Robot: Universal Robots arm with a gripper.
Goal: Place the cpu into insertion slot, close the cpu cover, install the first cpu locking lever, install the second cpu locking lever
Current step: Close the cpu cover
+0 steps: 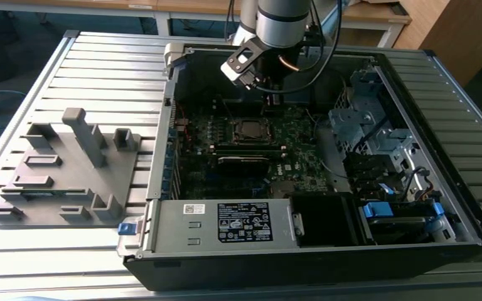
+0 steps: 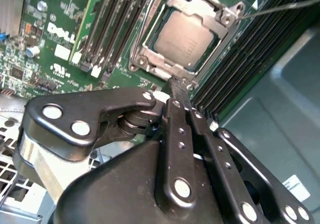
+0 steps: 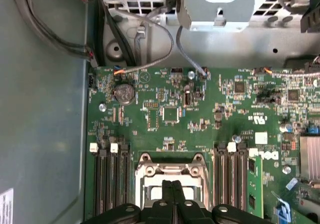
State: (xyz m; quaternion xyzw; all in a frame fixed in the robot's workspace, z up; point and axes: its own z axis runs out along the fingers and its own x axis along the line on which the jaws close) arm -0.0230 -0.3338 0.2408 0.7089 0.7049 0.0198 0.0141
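**Arm** [image 1: 281, 22]: one, reaching down into an open computer case [image 1: 308, 266] in the exterior view. The case lies on a slatted metal table [image 1: 98, 75].

**Gripper** [image 2: 176, 81]: fingers pressed together, and nothing can be seen between them. In the second wrist view the tips sit at the near edge of the cpu cover, touching it or just above it; which one cannot be told. In the first wrist view the gripper [image 3: 173, 184] hangs over the middle of that same frame.

**Cpu** [image 2: 185, 36]: dull silver square, lying flat and seated in the insertion slot [image 1: 250, 130]. The slot is on the green circuit board [image 3: 210, 114], near the middle of the case.

**Cpu cover** [image 2: 205, 7]: silver metal frame, folded down flat around the cpu, whose top shows through the window. Its hinge-side bar [image 3: 170, 168] shows in the first wrist view.

**Thin metal rod** [image 2: 280, 6]: runs outward from beside one corner of the cover and crosses above the memory slots there. Whether it is latched cannot be told.

**Memory slots** [image 3: 107, 184]: long black rows flanking the socket on both sides.

**Coin cell** [image 3: 125, 92]: on the board, well apart from the socket.

**Power supply** [image 1: 224, 222]: grey box with a label, at the near end of the case.

**Grey fixture** [image 1: 65, 169]: moulded holder block on the table, at the exterior view's left of the case.
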